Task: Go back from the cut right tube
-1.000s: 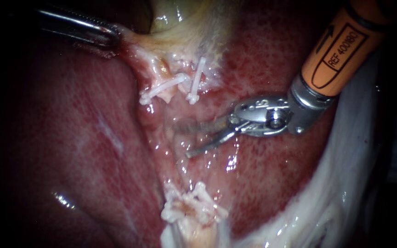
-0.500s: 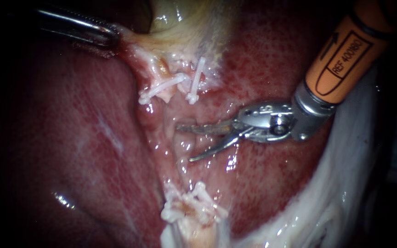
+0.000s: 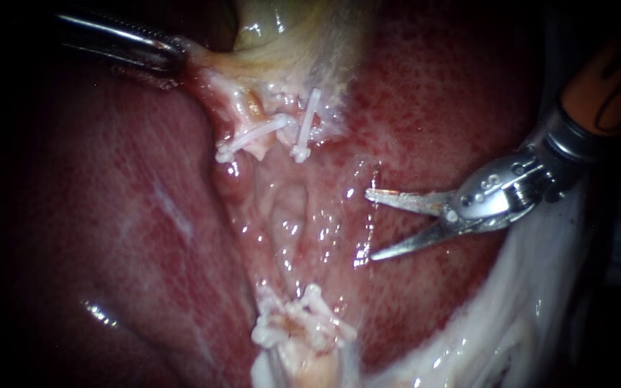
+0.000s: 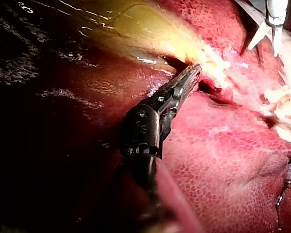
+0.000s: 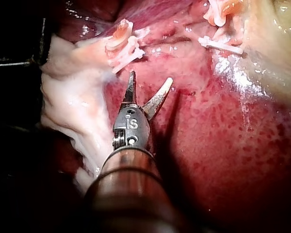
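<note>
Cut tube (image 3: 297, 353): severed into two stumps, well apart, with wet pink tissue between them.
Upper stump (image 3: 259, 147): short, pale orange-pink, crossed by two thin white clips (image 3: 309, 118) set side by side.
Lower stump (image 3: 289, 327): pale and frayed, bearing a bunched cluster of white clips (image 3: 318, 305).

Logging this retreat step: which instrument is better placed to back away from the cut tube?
Right. The right instrument has open jaws holding nothing, clear of the clips; the left instrument is shut on the gallbladder.
</note>
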Tool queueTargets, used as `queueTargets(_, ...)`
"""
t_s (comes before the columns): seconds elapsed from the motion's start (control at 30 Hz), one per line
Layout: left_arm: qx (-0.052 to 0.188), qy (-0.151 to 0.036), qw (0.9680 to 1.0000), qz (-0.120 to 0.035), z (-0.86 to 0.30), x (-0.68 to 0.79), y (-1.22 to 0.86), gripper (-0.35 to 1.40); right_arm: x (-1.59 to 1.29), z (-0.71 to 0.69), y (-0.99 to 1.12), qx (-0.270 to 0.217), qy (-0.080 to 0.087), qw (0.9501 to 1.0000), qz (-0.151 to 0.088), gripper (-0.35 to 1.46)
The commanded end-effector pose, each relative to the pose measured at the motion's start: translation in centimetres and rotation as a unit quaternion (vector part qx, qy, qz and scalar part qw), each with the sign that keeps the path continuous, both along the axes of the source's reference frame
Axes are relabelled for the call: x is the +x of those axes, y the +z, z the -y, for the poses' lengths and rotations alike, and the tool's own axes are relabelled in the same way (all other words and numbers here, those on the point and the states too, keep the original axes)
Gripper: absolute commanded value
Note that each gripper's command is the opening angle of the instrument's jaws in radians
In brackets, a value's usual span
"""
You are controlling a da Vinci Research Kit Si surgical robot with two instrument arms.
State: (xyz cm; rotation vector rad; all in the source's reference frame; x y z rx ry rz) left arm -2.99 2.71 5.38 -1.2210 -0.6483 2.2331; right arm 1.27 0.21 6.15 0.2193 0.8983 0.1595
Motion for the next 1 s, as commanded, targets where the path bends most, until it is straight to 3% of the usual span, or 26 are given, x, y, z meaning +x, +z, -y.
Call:
queueTargets(0.03, 0.0, 0.0, 1.0, 0.0, 0.0, 0.0, 0.0, -0.35, 0.0, -0.01, -0.03, 0.001, -0.002, 1.0, 0.005, 1.45)
queueTargets(0.2, -0.001, 0.0, 1.0, -0.001, 0.01, -0.01, 0.04, -0.35, -0.09, -0.07, -0.15, 0.006, 0.004, 0.9996, 0.029, 1.45)
queueTargets(0.4, -0.007, -0.004, 1.0, -0.004, 0.1, -0.1, 0.21, -0.35, -0.17, -0.12, -0.17, 0.01, 0.008, 0.9994, 0.033, 1.45)
queueTargets(0.77, -0.003, 0.026, 0.9996, -0.003, 0.49, -0.42, 0.71, -0.35, -0.16, -0.11, -0.17, 0.013, 0.007, 0.9994, 0.031, 1.45)
queueTargets(1.0, -0.002, 0.029, 0.9996, -0.001, 0.48, -0.45, 0.71, -0.35, -0.16, -0.11, -0.17, 0.013, 0.006, 0.9994, 0.03, 1.45)
